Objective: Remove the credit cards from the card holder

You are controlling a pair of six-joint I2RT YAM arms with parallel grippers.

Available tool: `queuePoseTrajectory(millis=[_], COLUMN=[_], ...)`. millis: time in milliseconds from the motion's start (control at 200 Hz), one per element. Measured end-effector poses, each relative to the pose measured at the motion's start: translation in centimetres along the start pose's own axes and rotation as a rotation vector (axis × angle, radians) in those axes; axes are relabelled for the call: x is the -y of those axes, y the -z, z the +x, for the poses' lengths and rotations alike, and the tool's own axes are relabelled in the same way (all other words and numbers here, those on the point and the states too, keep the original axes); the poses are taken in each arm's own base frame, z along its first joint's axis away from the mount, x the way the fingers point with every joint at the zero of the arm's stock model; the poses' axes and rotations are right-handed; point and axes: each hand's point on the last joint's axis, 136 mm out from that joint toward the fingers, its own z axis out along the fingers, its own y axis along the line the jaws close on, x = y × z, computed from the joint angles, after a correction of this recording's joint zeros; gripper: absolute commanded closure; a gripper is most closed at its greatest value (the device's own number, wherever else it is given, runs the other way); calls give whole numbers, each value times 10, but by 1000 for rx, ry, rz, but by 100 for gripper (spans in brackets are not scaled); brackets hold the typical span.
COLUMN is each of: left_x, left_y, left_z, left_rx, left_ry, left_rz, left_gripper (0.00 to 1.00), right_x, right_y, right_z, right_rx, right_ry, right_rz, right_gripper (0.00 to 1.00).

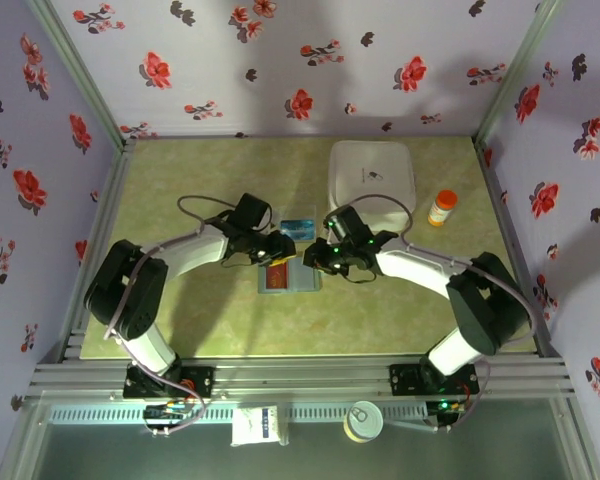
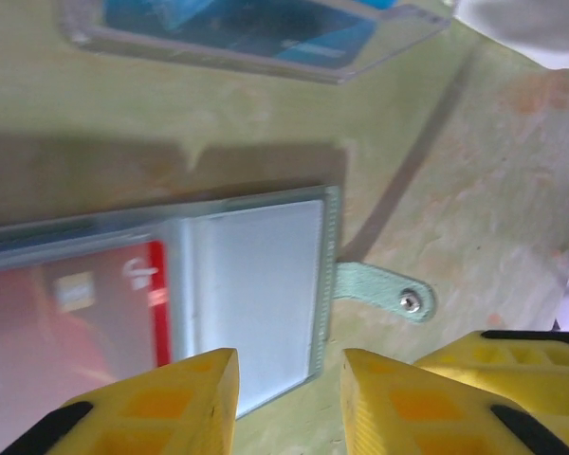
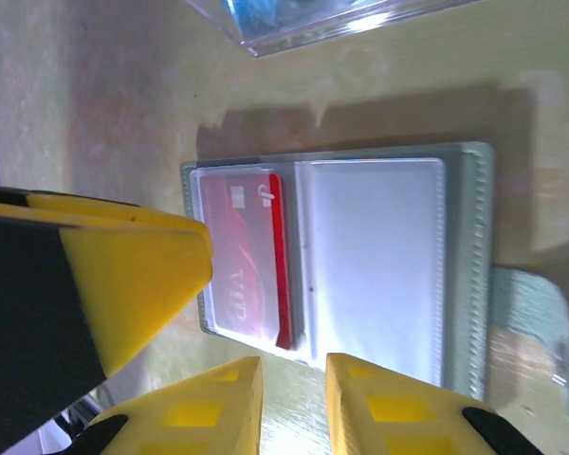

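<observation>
At the middle of the top view, we see the wallet lying open on the green table, with both claws meeting just above it in the frame. The left claw hangs over the wallet's upper left edge, and the right claw is at its upper right corner. A red card sits in the wallet's left panel. Just above the claws lies a clear box with a blue card in it. A white box and an orange bottle stand to the upper right.

In the left wrist view the wallet lies at lower left, the red card in its slot and an empty clear slot to its right. The left claw's fingers stand apart at the bottom edge, released. The wallet's lower right corner shows in the gap between them, and nothing is pinched. The snap strap sticks out to the right of the wallet, above the right finger.

In the right wrist view the right claw's fingers sit at the bottom with a thin gap between them. Their tips are at the wallet's lower edge, below the red card and the fold. They do not pinch that edge but merely hover above the wallet.
</observation>
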Motion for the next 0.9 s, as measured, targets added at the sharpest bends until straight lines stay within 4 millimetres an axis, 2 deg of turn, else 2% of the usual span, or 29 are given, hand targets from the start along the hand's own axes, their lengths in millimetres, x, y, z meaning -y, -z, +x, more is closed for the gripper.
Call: queuePoseTrajectory(millis=[225,380,660,900], left_x=[-31,-47,-60,-74], left_y=[19,23,16,11], left_z=[4,7,12,16], left_rx=[31,37,20,10], left_ry=[52,71,61,55], left_rz=[-19,-34,-67,-110], left_gripper=[70,78,92,94], right_x=[-19,-26,-27,-21], right_y=[-31,-47,-56,-62], right_z=[5,9,10,12], right_rx=[-61,-92,-108,-121], right_ry=[34,37,31,17], right_rz=[-11,-16,-18,-1], right_gripper=[75,75,75,73])
